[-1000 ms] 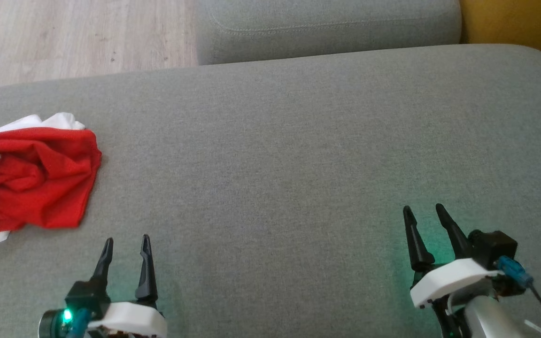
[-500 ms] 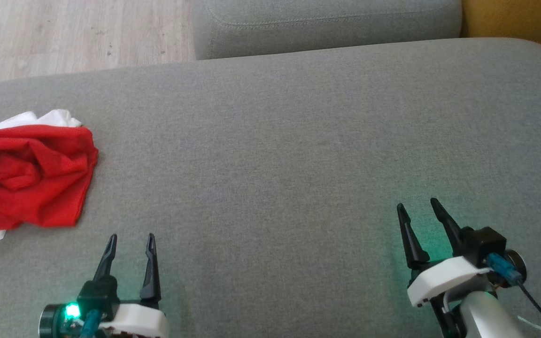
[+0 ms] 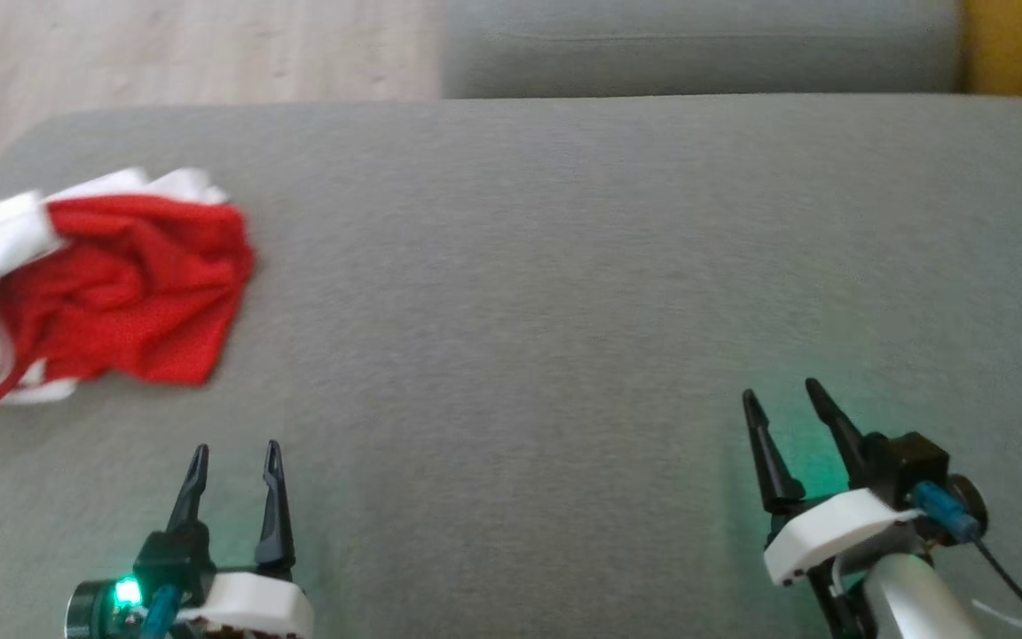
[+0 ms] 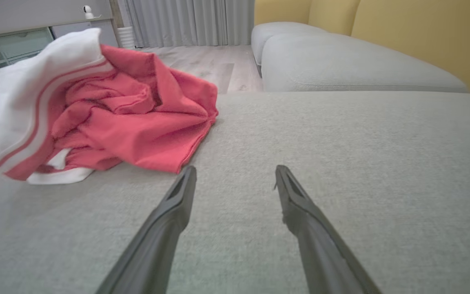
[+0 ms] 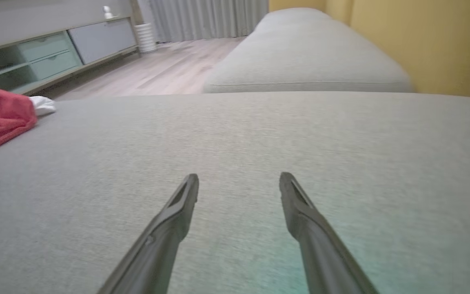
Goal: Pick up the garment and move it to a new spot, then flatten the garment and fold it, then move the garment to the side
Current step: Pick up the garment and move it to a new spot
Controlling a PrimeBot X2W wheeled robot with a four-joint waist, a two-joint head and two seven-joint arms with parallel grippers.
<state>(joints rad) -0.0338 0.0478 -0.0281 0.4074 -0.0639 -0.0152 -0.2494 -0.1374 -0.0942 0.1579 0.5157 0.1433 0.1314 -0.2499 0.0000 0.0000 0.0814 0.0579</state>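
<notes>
The garment (image 3: pixel 121 284) lies in a crumpled red-and-white heap at the left end of the grey sofa (image 3: pixel 564 266), untouched. The left gripper (image 3: pixel 235 446) hovers near it, jaws parted and empty. The right gripper (image 3: pixel 779 390) is well apart, jaws likewise parted, holding nothing. The pick-up looks not yet begun. Next, I'd say, the left arm must reach forward-left and pinch a fold.

left claw (image 3: pixel 235 448) spread, right claw (image 3: pixel 781 395) too — empty

Head overhead, wrists low; shared cushion (image 3: pixel 564 266)
</notes>
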